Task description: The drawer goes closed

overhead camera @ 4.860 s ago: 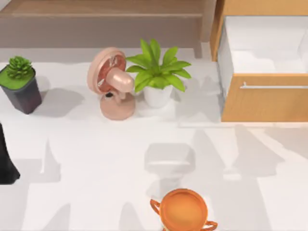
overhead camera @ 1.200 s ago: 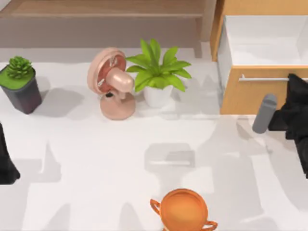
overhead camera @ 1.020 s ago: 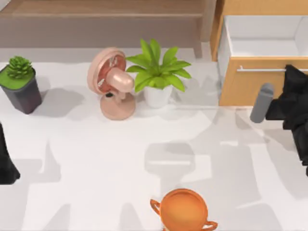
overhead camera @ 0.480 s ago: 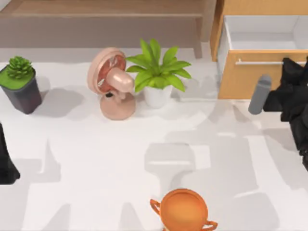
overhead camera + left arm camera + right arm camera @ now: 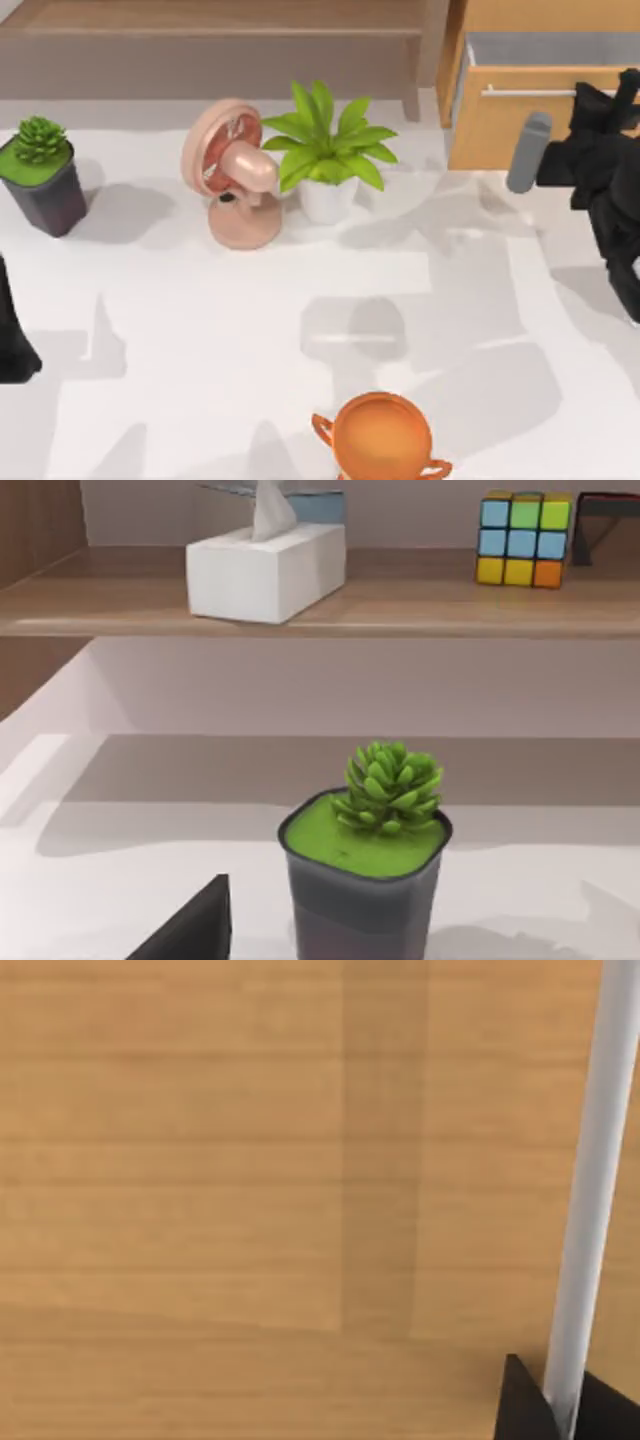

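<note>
While its jaws' spread cannot be told, the right gripper (image 5: 612, 108) presses against the drawer (image 5: 510, 125) front at the table's two o'clock, beside the silver handle (image 5: 590, 1190). The drawer stands almost shut, a thin strip of inside showing. The left arm (image 5: 12, 330) sits parked at nine o'clock

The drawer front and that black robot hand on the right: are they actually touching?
Touching, it seems. In the right wrist view a dark fingertip meets the silver handle of the drawer. In the top view the right gripper overlaps the drawer front.
</note>
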Motion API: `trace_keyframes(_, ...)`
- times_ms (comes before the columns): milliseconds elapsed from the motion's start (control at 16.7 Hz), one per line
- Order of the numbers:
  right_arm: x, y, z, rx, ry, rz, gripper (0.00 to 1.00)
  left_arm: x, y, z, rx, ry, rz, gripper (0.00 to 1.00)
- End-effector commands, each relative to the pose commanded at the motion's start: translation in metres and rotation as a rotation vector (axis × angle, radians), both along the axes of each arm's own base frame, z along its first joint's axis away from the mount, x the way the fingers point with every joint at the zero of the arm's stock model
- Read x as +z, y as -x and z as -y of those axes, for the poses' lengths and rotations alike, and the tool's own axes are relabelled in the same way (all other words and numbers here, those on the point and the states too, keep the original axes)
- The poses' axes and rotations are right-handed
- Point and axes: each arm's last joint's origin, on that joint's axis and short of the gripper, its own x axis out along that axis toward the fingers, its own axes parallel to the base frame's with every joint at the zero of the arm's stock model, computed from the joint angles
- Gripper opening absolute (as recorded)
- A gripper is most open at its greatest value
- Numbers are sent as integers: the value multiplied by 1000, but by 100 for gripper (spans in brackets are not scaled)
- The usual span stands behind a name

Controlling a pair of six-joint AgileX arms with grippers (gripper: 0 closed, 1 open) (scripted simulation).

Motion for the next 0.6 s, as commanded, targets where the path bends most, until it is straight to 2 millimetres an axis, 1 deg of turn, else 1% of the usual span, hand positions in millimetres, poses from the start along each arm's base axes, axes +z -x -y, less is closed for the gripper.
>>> trace_keyframes(120,0,-5,0,1,0,-1,0,0,0,0,0,0,0,100)
trace_keyframes(360,0,-5,-1,2,-2,-1,0,0,0,0,0,0,0,100)
trace_keyframes(480,1,-12,-1,3,0,2,0,0,0,0,0,0,0,100)
trace_keyframes(600,0,-25,-1,2,0,2,0,0,0,0,0,0,0,100)
